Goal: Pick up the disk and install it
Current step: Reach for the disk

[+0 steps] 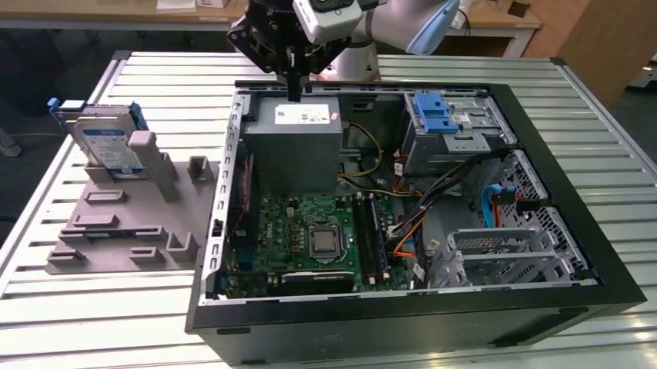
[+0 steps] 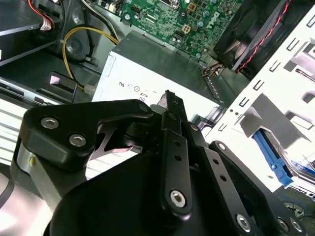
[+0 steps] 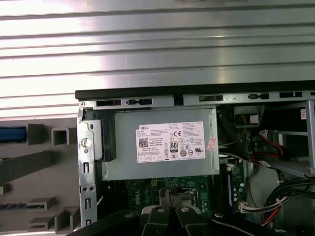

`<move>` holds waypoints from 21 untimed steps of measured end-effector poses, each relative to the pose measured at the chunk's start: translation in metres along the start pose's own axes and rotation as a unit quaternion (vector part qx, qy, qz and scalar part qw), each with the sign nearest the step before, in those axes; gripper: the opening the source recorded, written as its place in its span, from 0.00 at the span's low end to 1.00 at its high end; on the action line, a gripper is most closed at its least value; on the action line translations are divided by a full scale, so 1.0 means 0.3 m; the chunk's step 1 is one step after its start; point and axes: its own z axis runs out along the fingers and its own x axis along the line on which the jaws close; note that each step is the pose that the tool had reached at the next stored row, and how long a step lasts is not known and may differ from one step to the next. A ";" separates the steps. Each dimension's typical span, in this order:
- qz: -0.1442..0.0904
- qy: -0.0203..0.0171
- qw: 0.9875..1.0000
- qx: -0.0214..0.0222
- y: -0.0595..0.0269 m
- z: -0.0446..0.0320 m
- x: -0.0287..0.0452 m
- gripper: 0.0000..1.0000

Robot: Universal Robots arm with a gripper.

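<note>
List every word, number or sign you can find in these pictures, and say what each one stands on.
White sticker on the grey box: "DELL", an "80 PLUS" badge, a code square and marks, and fine print too small to quote surely.
Blue-and-white label on the disk: too small to read.
Green board: "DELL" in white.

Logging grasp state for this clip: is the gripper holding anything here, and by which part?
Nothing is held. The gripper hangs shut above the power supply; the disk stands apart in the grey rack.

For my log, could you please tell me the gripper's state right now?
Gripper: closed, holding nothing; the disk stands apart from it.
</note>
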 end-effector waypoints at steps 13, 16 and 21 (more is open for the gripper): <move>0.000 0.000 1.000 0.000 -0.002 0.012 0.022 0.11; 0.000 0.001 1.000 0.000 -0.003 0.014 0.026 0.11; 0.000 0.001 1.000 0.000 -0.003 0.017 0.034 0.11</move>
